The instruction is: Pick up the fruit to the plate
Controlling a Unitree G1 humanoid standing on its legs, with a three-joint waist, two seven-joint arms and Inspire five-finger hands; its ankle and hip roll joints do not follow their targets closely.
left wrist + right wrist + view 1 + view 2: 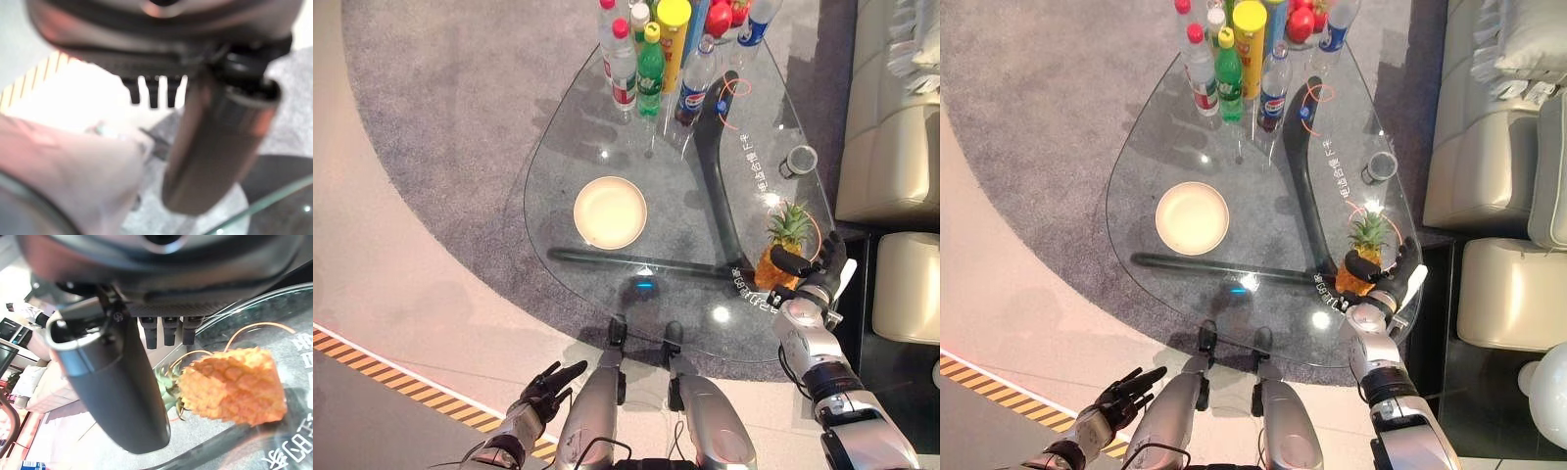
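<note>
Glass tabletop [607, 157], and all the action is at its near right edge, where the pineapple [781, 250] stands upright with its green crown pointing away from the robot. The right hand [822, 266] is right up against it, thumb and fingers spread wide but not yet round the fruit. In the right wrist view the pineapple [230, 387] sits just past the straight fingers [168, 330], so I'd call this hand spread beside the fruit and closing in, not yet clamped. That sideways approach makes sense: a tall, rough body like this wants a wrap around the middle, not a pinch from above.

Well left of the pineapple, toward the table's centre, waits the cream plate [610, 211], bare and ready. Far beyond the pineapple, a cluster of bottles [651, 59] crowds the table's far end, and a small grey cup [801, 159] stands just beyond the fruit.

Down below the table edge, the left hand [548, 387] hangs loose, fingers spread, holding nothing.
</note>
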